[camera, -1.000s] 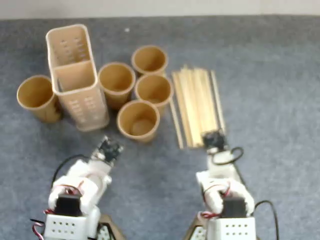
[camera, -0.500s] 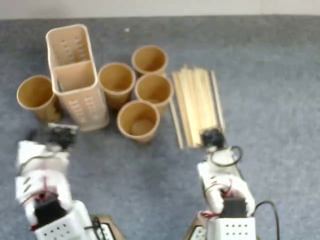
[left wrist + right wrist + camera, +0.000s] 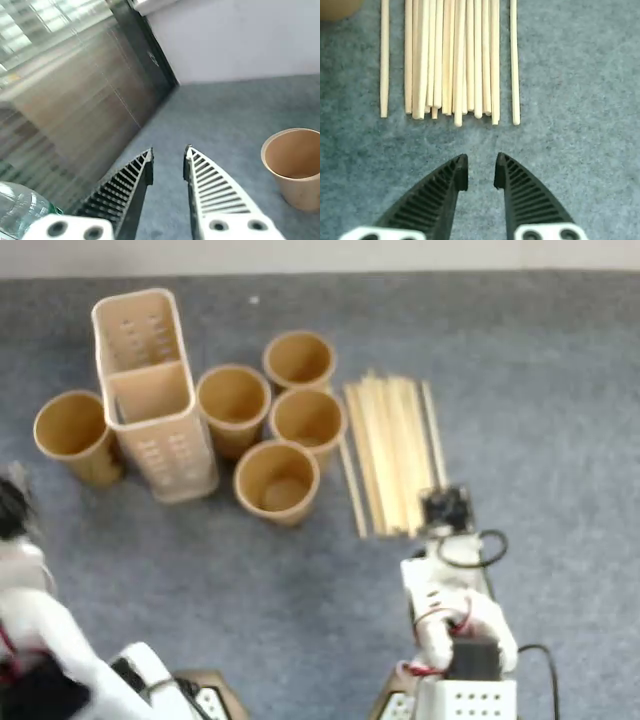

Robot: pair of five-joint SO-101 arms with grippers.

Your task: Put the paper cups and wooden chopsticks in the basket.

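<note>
Your right gripper — narrowly parted, empty — hovers just short of the chopsticks. Your left gripper, likewise narrow and empty, is near one cup. Four cups stand between basket and chopsticks on the desk.

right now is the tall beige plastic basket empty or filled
Empty: both compartments of the tall beige plastic basket show bare inner walls, nothing inside.

From high above we look straight down on the table. Our right wrist camera looks down over its jaws, close to the wooden chopsticks that the high view shares; our left one faces sideways, past a paper cup.
</note>
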